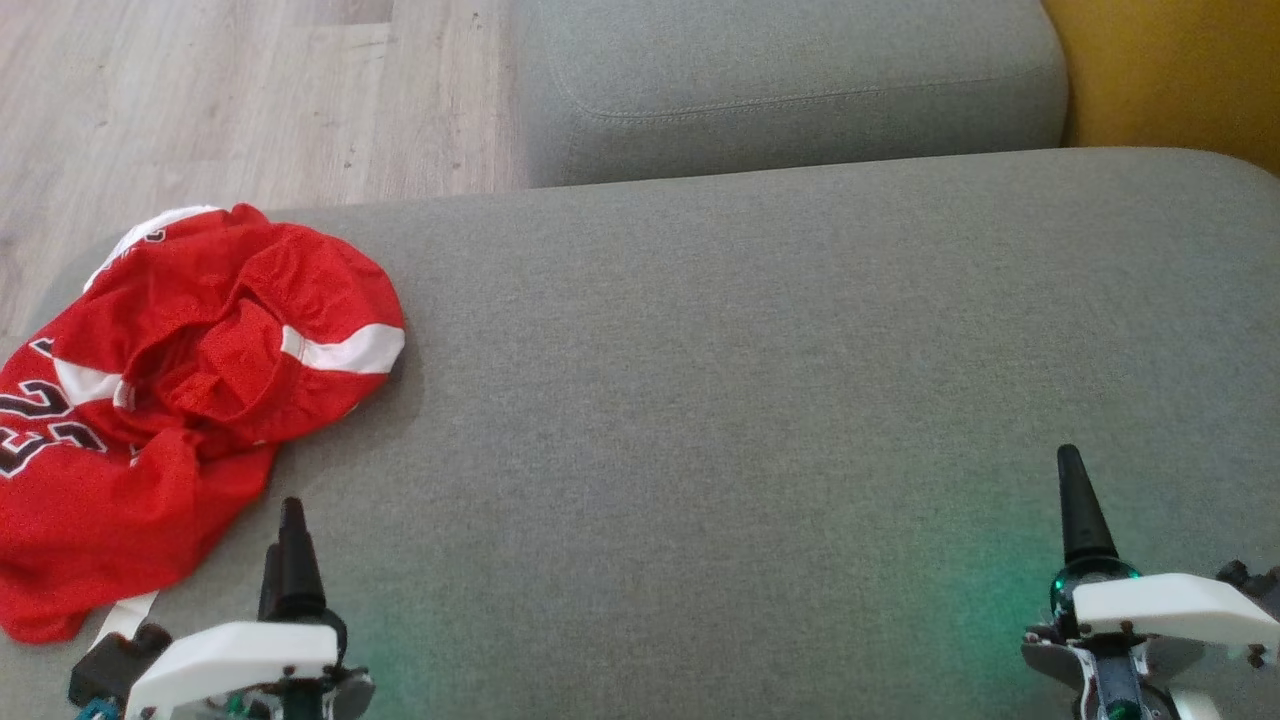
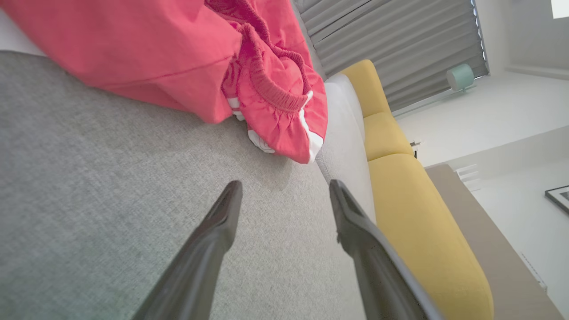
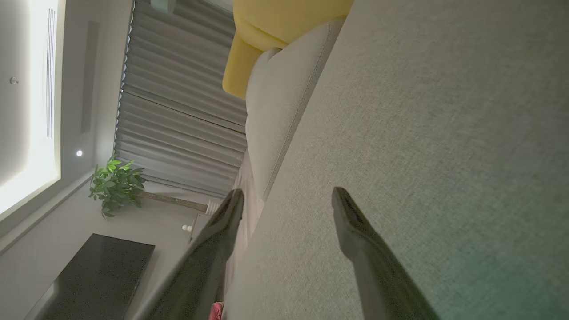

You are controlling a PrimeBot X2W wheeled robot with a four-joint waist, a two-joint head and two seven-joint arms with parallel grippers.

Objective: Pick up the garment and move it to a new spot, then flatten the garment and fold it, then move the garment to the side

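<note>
One crumpled red garment on grey cushion

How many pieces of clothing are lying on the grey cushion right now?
1. A crumpled red garment lies at the left end of the grey cushion, just ahead of the open left pincer. Anything underneath it would be hidden.

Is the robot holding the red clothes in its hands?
No, the red garment lies crumpled on the grey cushion, while the left gripper and right gripper are open with nothing between their fingers.
</note>
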